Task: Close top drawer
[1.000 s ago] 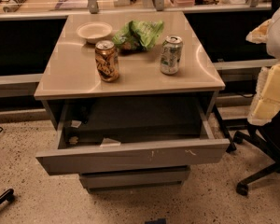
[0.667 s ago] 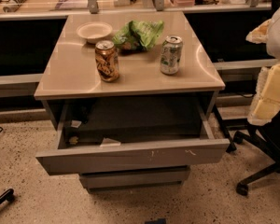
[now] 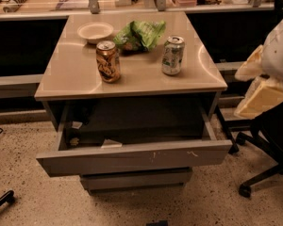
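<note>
Gripper: partly open, its cream fingers seen below the white wrist at the right edge, well apart from the cabinet. Top drawer (image 3: 132,157): shown pulled out beneath the tabletop (image 3: 75,79), its flat grey front marked with small white scuffs right of centre. A paper scrap (image 3: 111,144) is seen in the dark interior, against the front panel. A lower drawer front (image 3: 134,179) is shown shut beneath it. On the tabletop are set a brown can (image 3: 108,61), a green-and-silver can (image 3: 172,55), a white bowl (image 3: 95,31) and a crumpled green bag (image 3: 140,34), the bag between bowl and silver can. An office chair base (image 3: 262,178) is seen at the right.
</note>
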Robot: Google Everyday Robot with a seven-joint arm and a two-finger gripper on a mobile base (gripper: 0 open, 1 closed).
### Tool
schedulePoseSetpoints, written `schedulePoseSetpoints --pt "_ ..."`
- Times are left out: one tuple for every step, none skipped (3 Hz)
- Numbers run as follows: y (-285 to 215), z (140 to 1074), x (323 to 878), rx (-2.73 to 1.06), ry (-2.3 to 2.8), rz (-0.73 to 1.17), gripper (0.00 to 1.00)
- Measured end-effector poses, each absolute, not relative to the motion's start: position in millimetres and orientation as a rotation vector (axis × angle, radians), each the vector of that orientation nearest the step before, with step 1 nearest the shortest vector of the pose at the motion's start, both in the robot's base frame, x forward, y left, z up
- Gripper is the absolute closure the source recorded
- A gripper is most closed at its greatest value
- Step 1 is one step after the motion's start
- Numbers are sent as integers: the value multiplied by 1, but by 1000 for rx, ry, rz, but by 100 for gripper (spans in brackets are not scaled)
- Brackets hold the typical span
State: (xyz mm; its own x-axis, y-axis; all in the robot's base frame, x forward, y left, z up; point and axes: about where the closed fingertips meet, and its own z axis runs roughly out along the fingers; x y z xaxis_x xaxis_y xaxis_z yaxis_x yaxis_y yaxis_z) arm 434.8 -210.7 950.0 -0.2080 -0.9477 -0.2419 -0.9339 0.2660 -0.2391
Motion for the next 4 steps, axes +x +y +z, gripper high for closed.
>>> schedulePoseSetpoints --pt "-203 891 430 -1714 2176 22 66" --pt "-192 818 434 -1700 2164 114 89" --pt "-175 749 441 -1705 2167 228 100" --pt "-156 688 443 -1721 2200 345 100"
